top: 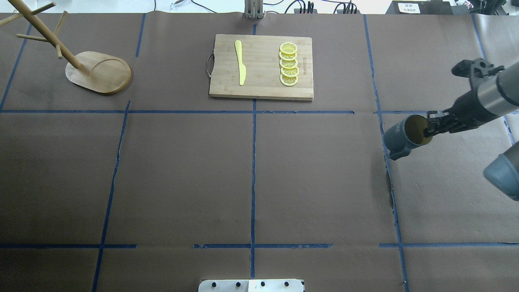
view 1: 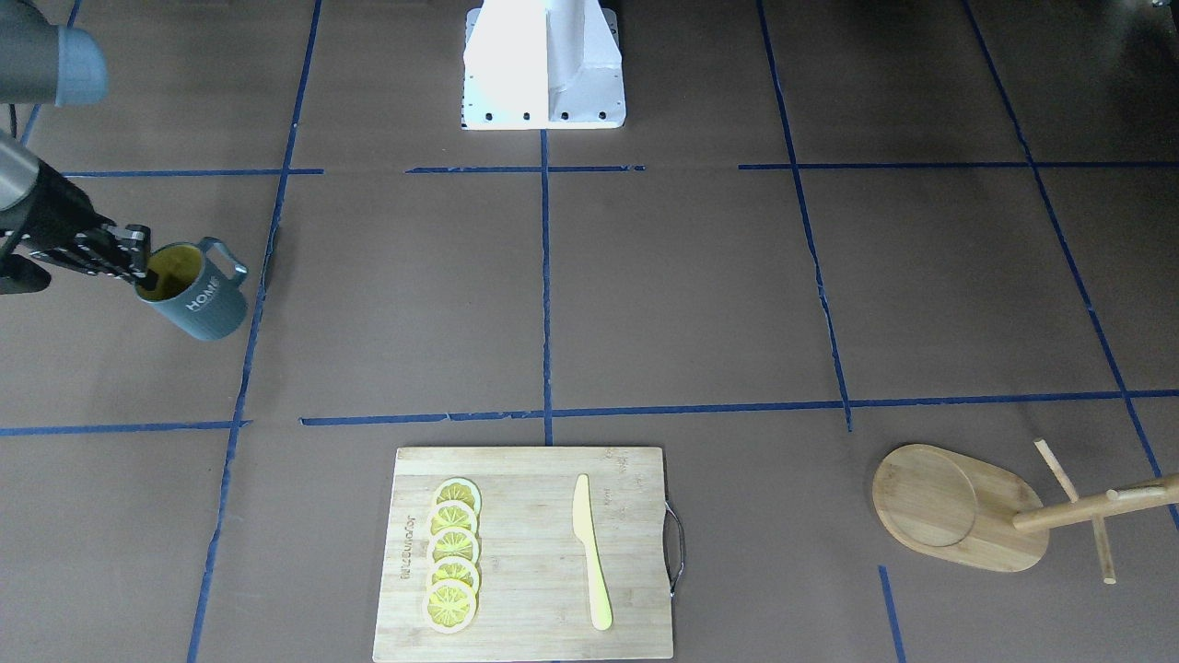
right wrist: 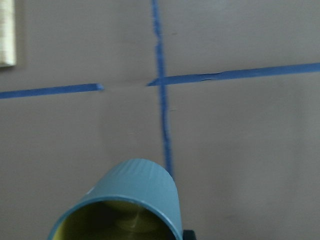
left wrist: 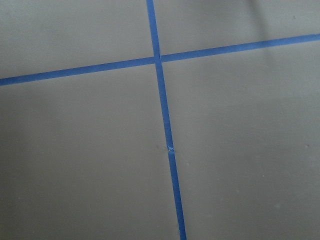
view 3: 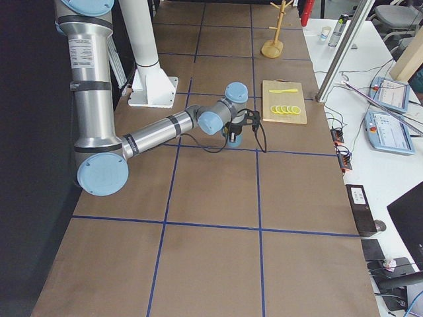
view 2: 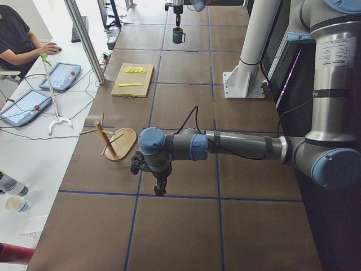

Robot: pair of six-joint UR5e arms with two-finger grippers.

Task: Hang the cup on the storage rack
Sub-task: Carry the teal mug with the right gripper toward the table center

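The dark blue-grey cup (view 1: pixel 195 293) with a yellow inside and white "HOME" lettering hangs tilted above the table on my right side. My right gripper (view 1: pixel 140 265) is shut on its rim, with one finger inside the cup. The cup also shows in the overhead view (top: pixel 402 137) and low in the right wrist view (right wrist: pixel 125 202). The bamboo storage rack (top: pixel 99 73) stands far across the table at the far left corner, with its post and pegs leaning out of the overhead view. My left gripper (view 2: pixel 161 186) shows only in the exterior left view, near the rack (view 2: pixel 115 144). I cannot tell whether it is open.
A bamboo cutting board (top: pixel 261 87) lies at the far middle of the table with several lemon slices (top: pixel 288 64) and a yellow knife (top: pixel 240 61) on it. Blue tape lines cross the brown table cover. The robot's white base (view 1: pixel 543 64) stands at the near edge.
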